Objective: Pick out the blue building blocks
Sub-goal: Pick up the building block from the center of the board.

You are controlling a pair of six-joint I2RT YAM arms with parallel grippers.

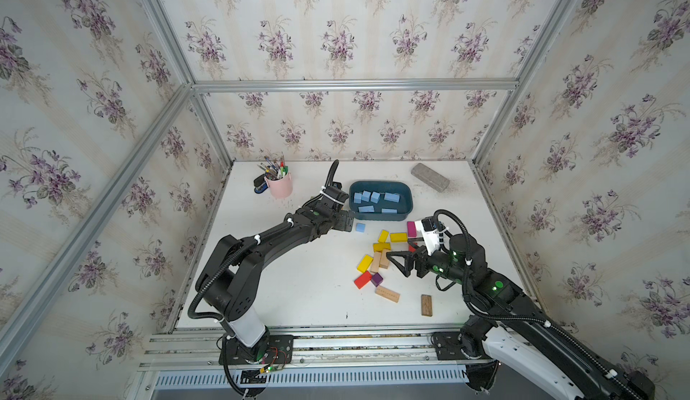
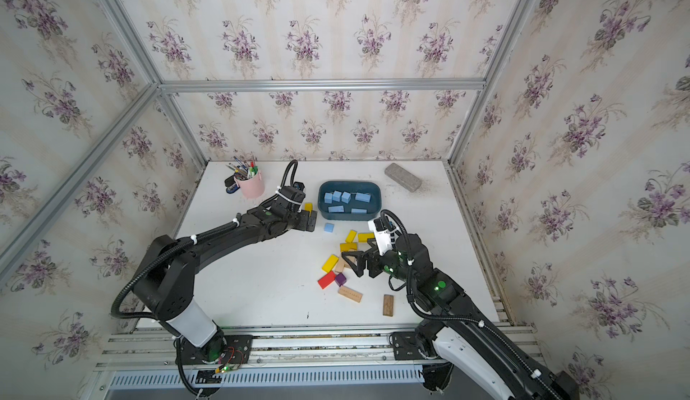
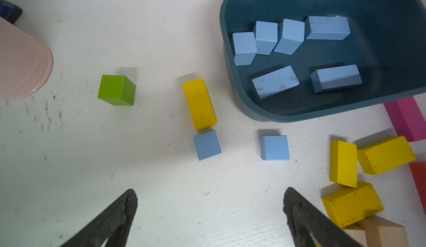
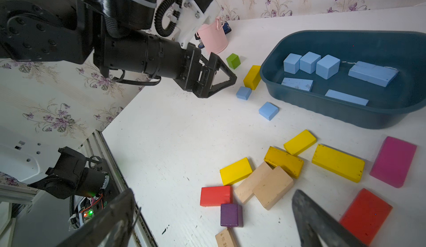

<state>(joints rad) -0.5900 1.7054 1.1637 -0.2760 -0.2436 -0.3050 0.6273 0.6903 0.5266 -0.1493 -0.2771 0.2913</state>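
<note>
**Blue blocks** (image 3: 289,36): six lie inside the tub (image 3: 299,116), three cubes and three oblong bricks. The tub stands ahead of my left pincer (image 3: 209,194), off toward my right arm's side. Two more sit loose on the table (image 3: 69,165).
- The near cube (image 3: 207,144) is straight ahead of the left pincer, in line with the gap between its fingers and clear of both.
- The far cube (image 3: 275,147) lies beside it, ahead of the finger on the tub side, near the tub wall but apart from it.

**Left pincer:** fingers spread wide, nothing between them.

**Right pincer** (image 4: 214,194): likewise wide, gripping nothing. It hangs over the mixed pile (image 4: 265,186), and a red block (image 4: 215,195) lies under the gap.

**Discrepancies between views:**
- Both top views show only the far cube (image 1: 360,227), just past the left pincer's tip. My left arm hides the near cube there, so it appears in the wrist views alone.
- A yellow block (image 3: 199,104) lies just beyond the near cube, touching it or nearly so. A top view gives only a sliver of it (image 2: 308,206).
- The green cube (image 3: 116,90), further out toward the cup (image 3: 23,61), shows only in the wrist views.
- The right wrist view catches the left pincer side-on, so its spread cannot be judged there. The left wrist view settles it.
</note>
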